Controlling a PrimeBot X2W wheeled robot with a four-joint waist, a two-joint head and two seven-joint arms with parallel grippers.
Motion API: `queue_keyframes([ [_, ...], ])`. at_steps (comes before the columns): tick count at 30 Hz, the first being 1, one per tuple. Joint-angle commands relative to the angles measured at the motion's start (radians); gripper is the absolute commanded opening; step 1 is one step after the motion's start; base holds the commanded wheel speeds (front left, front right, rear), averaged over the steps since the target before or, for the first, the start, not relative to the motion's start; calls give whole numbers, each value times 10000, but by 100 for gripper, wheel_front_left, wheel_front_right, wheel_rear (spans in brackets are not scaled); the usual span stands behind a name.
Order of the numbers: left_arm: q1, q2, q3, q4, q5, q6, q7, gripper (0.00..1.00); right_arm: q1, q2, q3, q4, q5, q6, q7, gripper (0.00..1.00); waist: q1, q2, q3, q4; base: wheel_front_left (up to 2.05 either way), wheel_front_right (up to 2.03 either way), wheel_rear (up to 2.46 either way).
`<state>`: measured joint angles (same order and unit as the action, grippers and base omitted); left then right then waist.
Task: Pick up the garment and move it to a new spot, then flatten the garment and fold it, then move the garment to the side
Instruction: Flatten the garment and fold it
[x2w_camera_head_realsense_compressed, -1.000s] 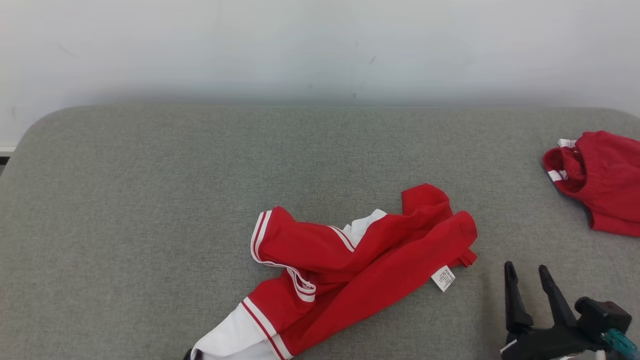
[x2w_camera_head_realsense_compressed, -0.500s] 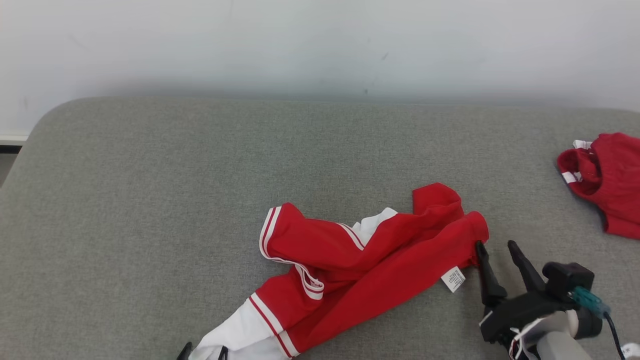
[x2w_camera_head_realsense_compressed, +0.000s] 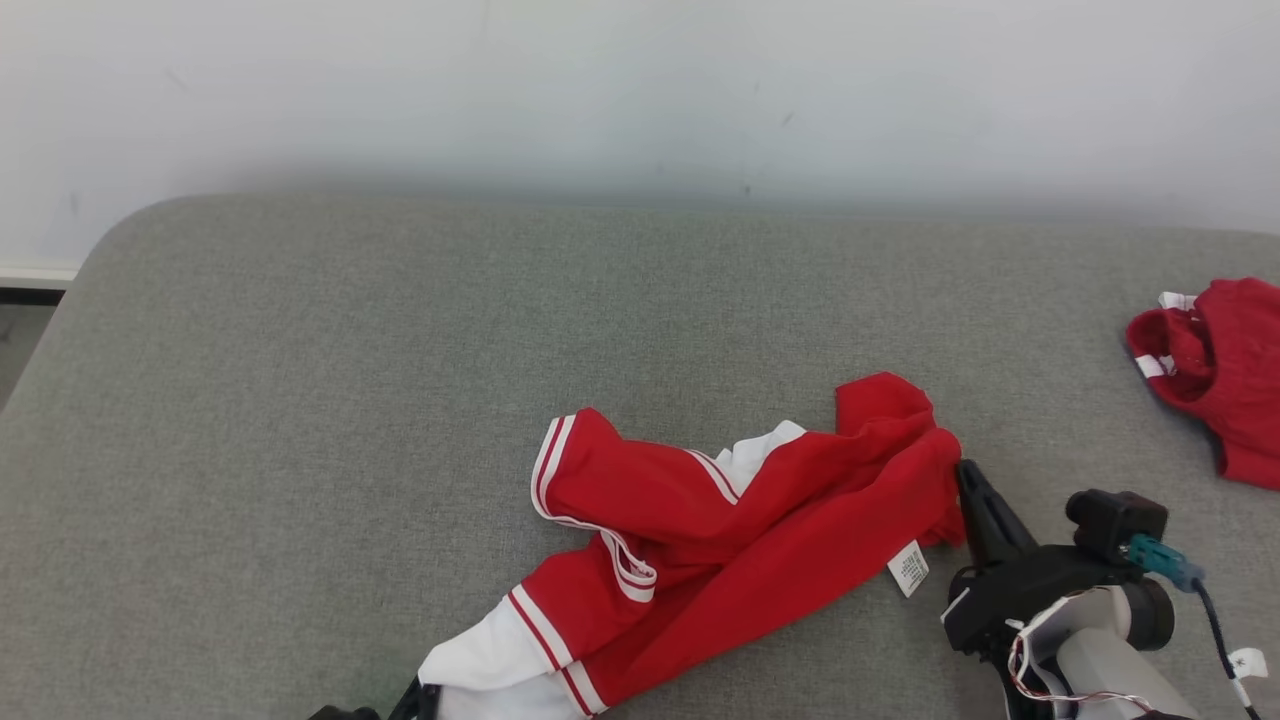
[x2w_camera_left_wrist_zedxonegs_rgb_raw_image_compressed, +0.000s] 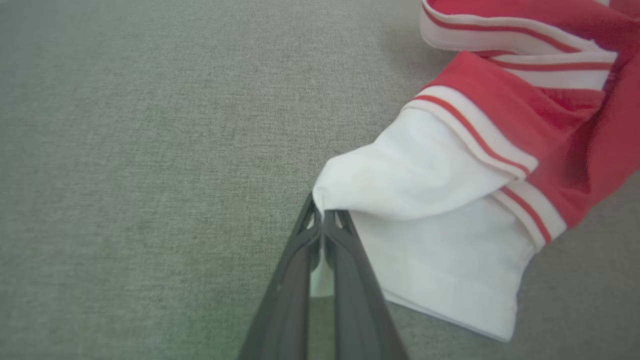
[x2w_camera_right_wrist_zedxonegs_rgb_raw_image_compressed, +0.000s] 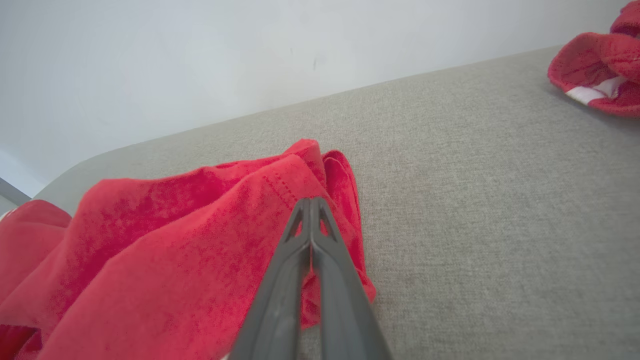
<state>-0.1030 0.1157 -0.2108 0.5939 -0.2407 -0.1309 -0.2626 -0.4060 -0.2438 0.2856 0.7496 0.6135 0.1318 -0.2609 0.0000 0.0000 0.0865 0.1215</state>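
Observation:
The garment (x2w_camera_head_realsense_compressed: 740, 520), a red jersey with white sleeves and striped trim, lies crumpled on the grey cushion (x2w_camera_head_realsense_compressed: 400, 350) near its front edge, a small white label (x2w_camera_head_realsense_compressed: 909, 568) at its right. My right gripper (x2w_camera_head_realsense_compressed: 963, 472) is shut on the red hem at the garment's right end; the right wrist view shows the fingertips (x2w_camera_right_wrist_zedxonegs_rgb_raw_image_compressed: 311, 204) pinching red cloth (x2w_camera_right_wrist_zedxonegs_rgb_raw_image_compressed: 200, 225). My left gripper (x2w_camera_left_wrist_zedxonegs_rgb_raw_image_compressed: 322, 216) is shut on the corner of the white sleeve (x2w_camera_left_wrist_zedxonegs_rgb_raw_image_compressed: 425, 200) at the garment's lower left; in the head view its fingers (x2w_camera_head_realsense_compressed: 412, 692) show at the bottom edge.
A smaller plain red garment (x2w_camera_head_realsense_compressed: 1215, 370) with slight white trim lies at the cushion's right edge and shows again as red cloth (x2w_camera_right_wrist_zedxonegs_rgb_raw_image_compressed: 600, 65) in the right wrist view. A pale wall (x2w_camera_head_realsense_compressed: 640, 90) stands behind. Bare cushion stretches to the left and back.
My right gripper moved forward to the garment's right hem and closed on it. The left gripper closed on the white sleeve corner. The camera shifted slightly.

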Motion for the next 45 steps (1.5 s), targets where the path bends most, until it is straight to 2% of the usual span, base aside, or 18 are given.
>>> queue_keyframes([
  [1, 186, 95, 19, -89, -64, 10, -27, 0, 305, -38, -96, -227, -56, -21, -43, 0, 0, 0, -123, -75, 0, 0, 0],
  [4, 524, 129, 248, -484, -187, 11, -27, 0, 763, -96, -427, -741, -56, -21, -46, 0, 0, 0, -214, -140, 0, 0, 0],
  [8, 904, 211, 324, -689, -165, 10, -27, 0, 1194, -137, -62, -550, 406, -21, -49, 0, 0, 0, -259, -200, 0, 0, 0],
  [9, 929, 210, 343, -738, -168, 10, -27, 0, 1121, -214, -88, -607, 479, -21, -51, 21, 0, 0, -257, -224, 0, 0, 0],
  [10, 929, 210, 343, -738, -168, 10, -27, 0, 1121, -214, -88, -607, 479, -21, -51, 21, 0, 0, -257, -224, 0, 0, 0],
  [11, 954, 219, 319, -794, -116, 10, -27, 18, 1116, -240, -82, -609, 527, -21, -50, 64, 0, 0, -253, -246, 0, 0, 0],
  [12, 976, 200, 311, -840, -96, 8, -27, 59, 1128, -225, -81, -595, 571, -21, -49, 100, 0, 0, -239, -266, 0, 0, 0],
  [13, 988, 172, 282, -867, -93, 9, -27, 100, 1070, -207, -100, -615, 632, -21, -49, 100, 0, 0, -220, -282, 0, 0, 0],
  [23, 592, 230, -91, -849, 109, 7, -27, 100, -6, -175, 749, 74, 1462, -21, -48, 100, 0, 0, -11, -188, 0, 0, 0],
  [33, -84, 271, -588, -145, -321, 9, -27, 100, -908, -371, 1738, 1201, 2664, -21, 234, 100, 0, 0, 208, 26, 0, 0, 0],
  [34, -148, 237, -669, 32, -430, 8, -27, 100, -964, -334, 1837, 1231, 2810, -21, 268, 89, 0, 0, 236, 27, 0, 0, 0],
  [35, -239, 223, -723, 160, -455, 8, -27, 57, -1014, -315, 1936, 1256, 2947, -21, 283, 51, 0, 0, 257, 28, 0, 0, 0],
  [36, -352, 200, -735, 250, -581, 7, -25, 18, -1053, -317, 2031, 1314, 3103, -21, 343, 0, 0, 0, 280, 28, 0, 0, 0],
  [37, -410, 175, -796, 394, -700, 7, -25, 0, -1081, -324, 2166, 1347, 3203, -21, 417, 0, 0, 0, 297, 32, 0, 0, 0],
  [41, -604, 209, -992, 505, -849, 7, -25, 0, -1306, -489, 2466, 1326, 3419, -21, 151, 0, 0, 0, 271, 31, 0, 0, 0],
  [45, -310, 328, -928, 156, -821, 8, -27, 0, -1090, -810, 2480, 969, 2966, -21, -42, 0, 0, 0, 41, 14, 0, 0, 0],
])
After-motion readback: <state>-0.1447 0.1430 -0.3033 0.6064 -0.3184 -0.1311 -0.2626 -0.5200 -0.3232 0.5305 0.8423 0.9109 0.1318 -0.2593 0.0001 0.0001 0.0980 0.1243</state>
